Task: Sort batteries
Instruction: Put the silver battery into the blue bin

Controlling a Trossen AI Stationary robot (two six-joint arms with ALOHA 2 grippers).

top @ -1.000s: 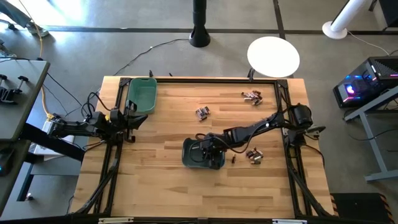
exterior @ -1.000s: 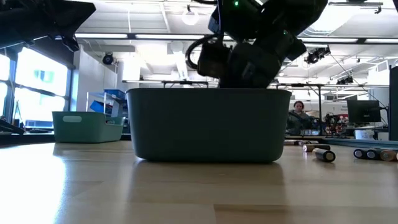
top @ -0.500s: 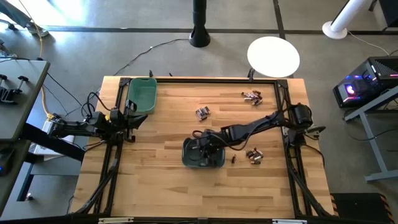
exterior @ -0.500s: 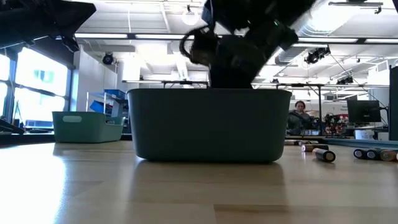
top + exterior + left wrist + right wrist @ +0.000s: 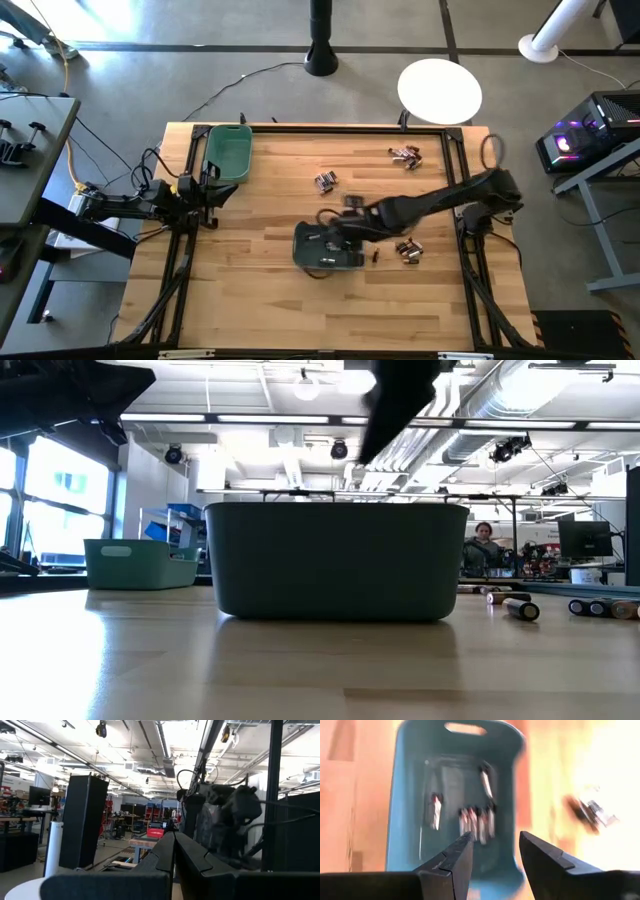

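Batteries (image 5: 476, 822) lie on the floor of the dark teal bin (image 5: 410, 780), directly beyond the right gripper (image 5: 492, 855), whose fingers stand spread with nothing between them; in the high view that gripper (image 5: 345, 228) hangs above the bin (image 5: 305, 258) near the table's middle, which I judge to be the posture of a drop just made, the opening aligned over the bin so a cell falls inside; several cells rest side by side there, one or two apart from the row. Loose cells remain on the wooden table (image 5: 260, 310): a cluster just beside the bin on the right arm's side (image 5: 408, 250), one small cell between that cluster and the bin (image 5: 374, 257), a group toward the centre (image 5: 325, 182) and another near the far edge (image 5: 405, 154); sorting is, in my judgement, partly done. A green bin (image 5: 228, 155) stands at the far left corner, well apart; the left gripper (image 5: 213, 192), pressed shut, waits just beside it. Nothing obstructs the nearest cluster; the bin's wall (image 5: 335, 560) stands between it and the deposited cells.
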